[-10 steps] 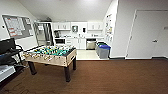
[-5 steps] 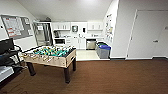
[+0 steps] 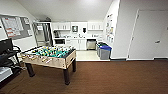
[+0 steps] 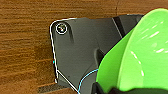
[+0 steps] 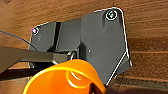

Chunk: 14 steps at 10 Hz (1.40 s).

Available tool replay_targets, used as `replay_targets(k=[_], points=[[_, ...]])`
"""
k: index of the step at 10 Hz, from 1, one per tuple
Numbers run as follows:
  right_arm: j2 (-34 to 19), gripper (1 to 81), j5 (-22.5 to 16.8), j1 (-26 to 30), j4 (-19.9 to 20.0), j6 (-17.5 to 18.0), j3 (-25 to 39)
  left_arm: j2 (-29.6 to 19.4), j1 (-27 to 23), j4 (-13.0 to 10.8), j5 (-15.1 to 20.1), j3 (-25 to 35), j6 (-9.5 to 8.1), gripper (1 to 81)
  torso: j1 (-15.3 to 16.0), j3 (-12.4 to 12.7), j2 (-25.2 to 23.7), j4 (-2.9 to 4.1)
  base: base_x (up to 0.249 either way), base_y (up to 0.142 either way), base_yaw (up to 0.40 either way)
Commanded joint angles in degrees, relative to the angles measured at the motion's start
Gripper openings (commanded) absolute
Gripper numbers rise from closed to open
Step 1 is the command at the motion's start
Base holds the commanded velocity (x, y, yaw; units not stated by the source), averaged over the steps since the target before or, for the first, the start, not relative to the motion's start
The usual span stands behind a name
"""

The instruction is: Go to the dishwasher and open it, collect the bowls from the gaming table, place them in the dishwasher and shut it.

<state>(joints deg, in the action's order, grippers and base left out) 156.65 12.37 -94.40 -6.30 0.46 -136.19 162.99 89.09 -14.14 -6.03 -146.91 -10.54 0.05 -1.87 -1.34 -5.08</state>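
Left hand (image 4: 110, 88) pinches your lime green bowl (image 4: 140, 52) | right hand (image 5: 75, 75) pinches your orange bowl (image 5: 62, 77) | dishwasher (image 3: 91, 44) far ahead in kitchen | risk: a bump while driving could shake a bowl loose onto the floor (image 3: 120, 75).

The brown wood floor (image 3: 112, 77) fills the near part of the room. A table-football table (image 3: 48, 56) stands on it at the left. Far off, grey bins (image 3: 103, 51) sit on the pale floor.

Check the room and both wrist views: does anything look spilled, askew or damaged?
Nothing stands out. The wooden table-football table stands level on the brown floor, the grey bins are upright, and the lime green plastic bowl and orange plastic bowl look intact.
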Motion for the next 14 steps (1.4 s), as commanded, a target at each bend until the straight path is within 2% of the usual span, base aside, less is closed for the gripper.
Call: replay_targets(k=[1, 3, 14], points=[[-1.58, 1.0, -2.53, 1.89, -0.82, -0.11, 0.15, -0.73, -2.56, -0.62, 2.26, 0.13, 0.09, 1.0, 0.00, 0.00, -0.02, 0.00, 0.099, -0.095, 0.000], [-1.58, 1.0, -2.53, 1.89, -0.82, -0.11, 0.15, -0.73, -2.56, -0.62, 2.26, 0.13, 0.09, 1.0, 0.02, 0.00, 0.00, 0.00, 0.095, -0.071, 0.000], [-1.49, 1.0, -2.53, 1.89, -0.82, -0.11, -0.03, -0.64, -2.47, -0.71, 2.17, 0.13, 0.09, 1.0, -0.02, 0.02, 0.00, 0.00, 0.135, 0.000, 0.000]])
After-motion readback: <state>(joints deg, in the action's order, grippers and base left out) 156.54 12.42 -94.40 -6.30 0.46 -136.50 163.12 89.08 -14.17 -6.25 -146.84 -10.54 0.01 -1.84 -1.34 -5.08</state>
